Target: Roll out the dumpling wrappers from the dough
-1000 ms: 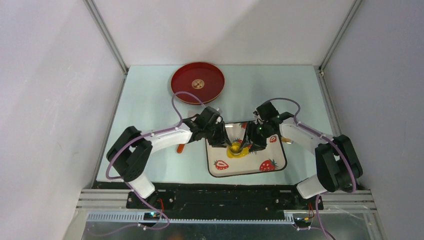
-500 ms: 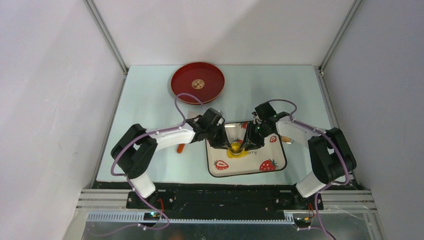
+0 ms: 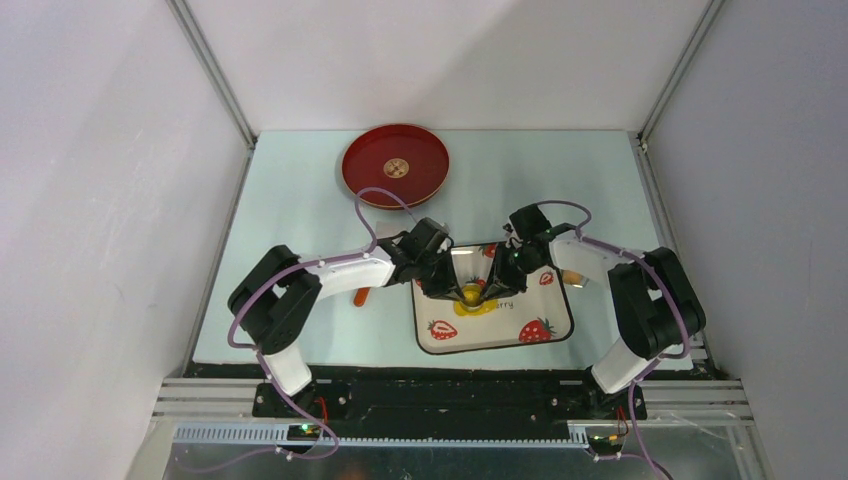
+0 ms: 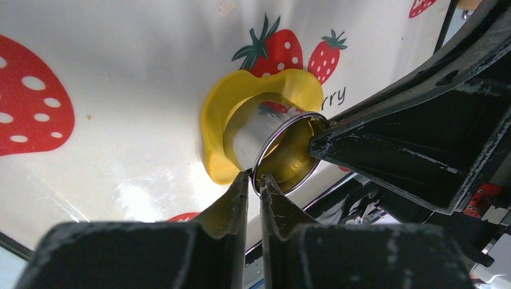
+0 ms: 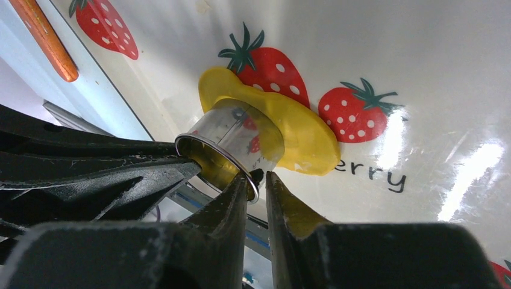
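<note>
The soft bright-yellow dough [image 4: 216, 123] is squashed into an uneven patch a touch toward 9 o'clock from the middle of the white strawberry-print tray [image 3: 495, 347]. A shiny round metal cutter [image 4: 248, 135] is planted upright in it, so the yellow pokes out around the base, mostly on the 12 o'clock side in the left wrist view.

What's new: a second ago both sets of jaws stood noticeably wider around the cutter, and since then both arms have tucked in a bit and the jaws have come together. My read is we're past positioning and into actually holding the cutter, either to press it down or work it free. The dough isn't a clean wrapper yet. Whatever's been stamped is hidden inside the ring.

Jaws now: the left gripper [image 4: 253, 177] comes in from about 10 o'clock in the top view and is nearly closed, nipping the rim at its near edge with just a sliver of gap. The right gripper [image 5: 258, 179] comes from about 2 o'clock, same deal, clenched on the rim on the opposite side. Neither touches the dough.

Further out, an orange stick-like thing [image 3: 360, 297] lies off the tray's 9 o'clock edge, and a round red plate [image 3: 351, 165] sits out at 11 o'clock on the pale table [image 3: 290, 210].
</note>
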